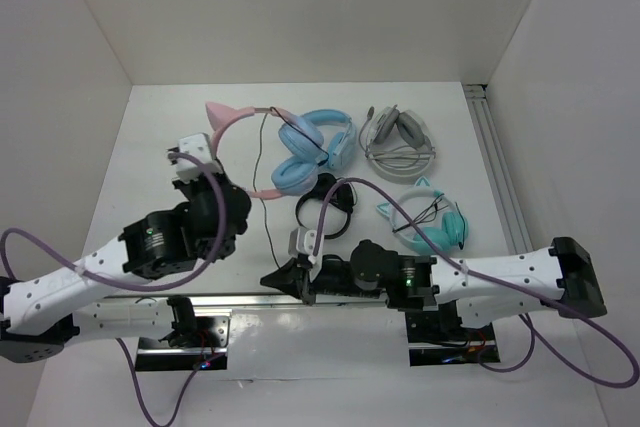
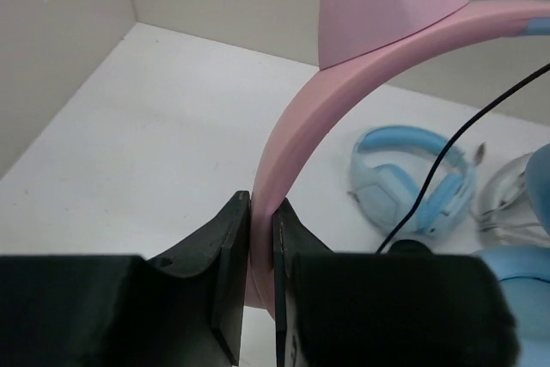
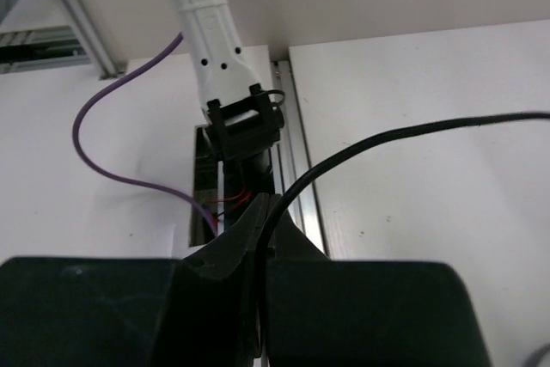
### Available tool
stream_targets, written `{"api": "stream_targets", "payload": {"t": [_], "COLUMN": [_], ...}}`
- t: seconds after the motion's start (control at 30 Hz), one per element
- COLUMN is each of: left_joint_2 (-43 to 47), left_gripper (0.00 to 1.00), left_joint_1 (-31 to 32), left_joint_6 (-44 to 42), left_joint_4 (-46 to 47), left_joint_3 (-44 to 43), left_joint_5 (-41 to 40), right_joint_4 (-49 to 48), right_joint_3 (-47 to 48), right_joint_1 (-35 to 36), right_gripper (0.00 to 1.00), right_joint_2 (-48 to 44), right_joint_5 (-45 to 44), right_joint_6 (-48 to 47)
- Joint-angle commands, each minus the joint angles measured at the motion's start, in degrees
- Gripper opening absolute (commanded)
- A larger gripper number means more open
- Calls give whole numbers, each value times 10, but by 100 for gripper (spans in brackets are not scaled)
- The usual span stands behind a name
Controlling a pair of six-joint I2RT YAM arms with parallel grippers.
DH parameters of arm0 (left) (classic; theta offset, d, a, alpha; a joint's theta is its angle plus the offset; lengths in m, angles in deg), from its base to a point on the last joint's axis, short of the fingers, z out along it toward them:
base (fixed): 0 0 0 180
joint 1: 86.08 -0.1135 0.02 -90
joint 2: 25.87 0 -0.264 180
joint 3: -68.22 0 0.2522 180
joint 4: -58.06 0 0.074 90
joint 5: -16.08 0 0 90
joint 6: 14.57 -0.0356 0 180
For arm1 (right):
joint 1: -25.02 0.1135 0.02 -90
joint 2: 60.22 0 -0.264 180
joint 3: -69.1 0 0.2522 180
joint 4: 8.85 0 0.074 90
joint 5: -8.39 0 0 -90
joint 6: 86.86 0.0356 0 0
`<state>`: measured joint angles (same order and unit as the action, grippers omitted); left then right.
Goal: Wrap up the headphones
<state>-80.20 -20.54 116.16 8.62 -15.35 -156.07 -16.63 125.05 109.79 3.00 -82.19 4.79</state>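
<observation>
Left jaws clenched on the pink headband [image 2: 344, 83] of the headphones [image 1: 292, 175], right jaws pinching their dark cable [image 3: 387, 139].

Free room is on the far left of the white table [image 1: 150, 132], between the side wall [image 1: 70, 147] and the pink cat-eared headphones with light blue cups [image 1: 292, 175]. Their thin dark cable [image 1: 267, 222] bars the middle; all-blue headphones [image 1: 340, 142], a grey-white pair [image 1: 400, 137], a black pair [image 1: 325, 205] and a teal cat-eared pair [image 1: 432, 222] crowd the right.

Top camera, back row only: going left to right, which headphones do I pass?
pink cat-eared headphones → all-blue headphones → grey-and-white headphones
</observation>
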Motion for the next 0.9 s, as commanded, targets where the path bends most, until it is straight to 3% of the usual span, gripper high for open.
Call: {"api": "stream_targets", "payload": {"t": [0.0,0.2,0.27,0.3,0.4,0.43,0.5,0.57,0.87], "left_joint_2": [1,39,24,7,-74,-94,-134,-141,-93], "left_gripper": [0,0,0,0,0,0,0,0,0], "left_joint_1": [-3,-27,-39,-44,-67,-72,-72,-72,-83], "left_joint_6": [-98,-89,0,93,172,248,326,336,172], "left_joint_4": [99,77,-19,-126,-233,-315,-382,-382,-234], "left_joint_3": [18,90,72,35,-17,-25,-31,-25,47], "left_joint_5": [-49,10,36,58,99,104,114,128,218], "right_joint_4": [111,234,268,277,314,320,340,352,387], "right_joint_3": [85,173,196,216,246,262,277,302,347], "right_joint_1": [24,36,36,36,36,36,36,36,6], "right_gripper": [0,0,0,0,0,0,0,0,0], "right_joint_2": [-5,-34,-34,-34,-34,-34,-39,-39,-4], "right_joint_5": [-85,-150,-161,-172,-195,-218,-240,-274,-298], "right_joint_6": [-40,-73,-78,-85,-99,-109,-127,-139,-170]}}
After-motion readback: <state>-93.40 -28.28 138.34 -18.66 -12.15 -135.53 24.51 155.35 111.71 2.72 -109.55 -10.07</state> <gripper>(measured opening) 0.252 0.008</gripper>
